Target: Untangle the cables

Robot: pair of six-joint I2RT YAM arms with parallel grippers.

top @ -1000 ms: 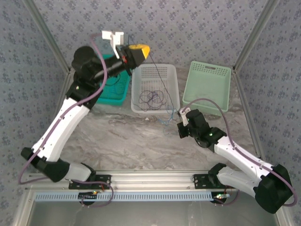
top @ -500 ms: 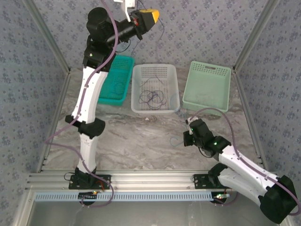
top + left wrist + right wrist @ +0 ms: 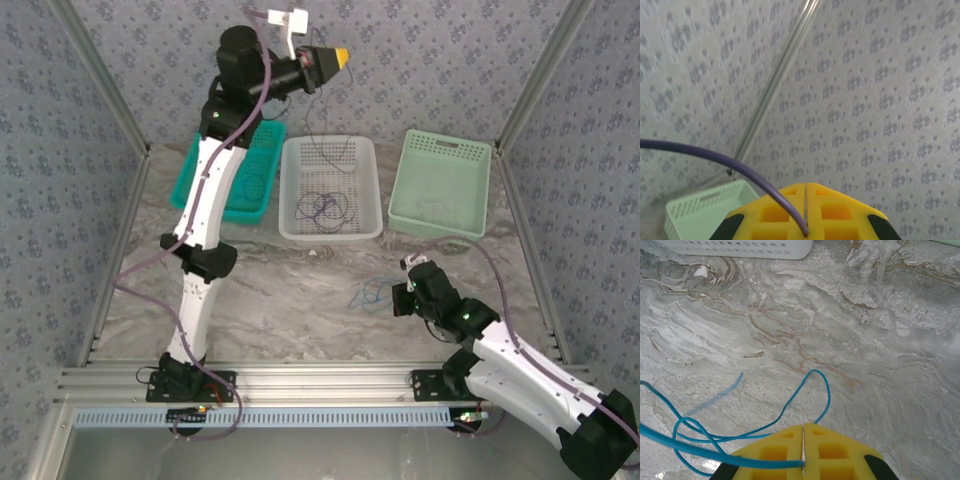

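Observation:
My left gripper [image 3: 338, 55] is raised high over the back of the table, its yellow jaws shut on a thin purple cable [image 3: 715, 155] that arcs away to the left in the left wrist view. A loose tangle of dark cables [image 3: 325, 207] lies in the white basket [image 3: 330, 237]. My right gripper [image 3: 399, 299] is low over the marble table [image 3: 290, 300], in front of that basket. Its yellow jaws [image 3: 803, 426] are shut on a blue cable [image 3: 790, 405], whose loops trail on the table [image 3: 371, 296] to its left.
A teal basket [image 3: 236, 214] stands left of the white one and a mint-green basket [image 3: 440, 185] to the right [image 3: 695, 210]. The white basket's near wall [image 3: 740, 247] runs along the top of the right wrist view. Patterned walls and metal posts enclose the table.
The left arm has swung toward the back and slightly to the right, carrying the purple cable. The right arm has drawn back toward the near edge, dragging the blue cable away from the white basket.

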